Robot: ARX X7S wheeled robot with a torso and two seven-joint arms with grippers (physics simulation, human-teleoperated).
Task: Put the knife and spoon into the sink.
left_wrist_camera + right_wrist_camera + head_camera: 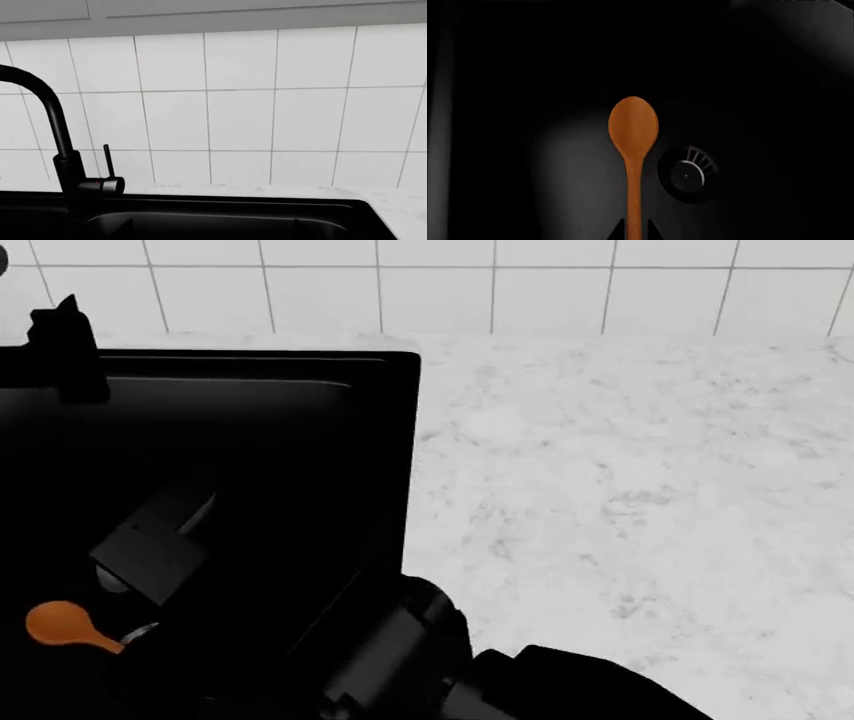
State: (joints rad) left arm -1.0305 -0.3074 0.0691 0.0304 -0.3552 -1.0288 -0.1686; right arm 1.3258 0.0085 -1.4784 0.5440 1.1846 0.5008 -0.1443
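With your right end effector (635, 231) clamped on the handle of the slender orange-brown wooden spoon (633, 125), its bowl at 12 o'clock above the matte black sink (527, 165) by the silver slotted drain (686, 175), lower slightly before releasing.

Flat, even light keeps the white tiles (240, 115) and countertop (627, 480) bright and sharp, while the sink (387, 440) interior renders nearly black, swallowing detail.
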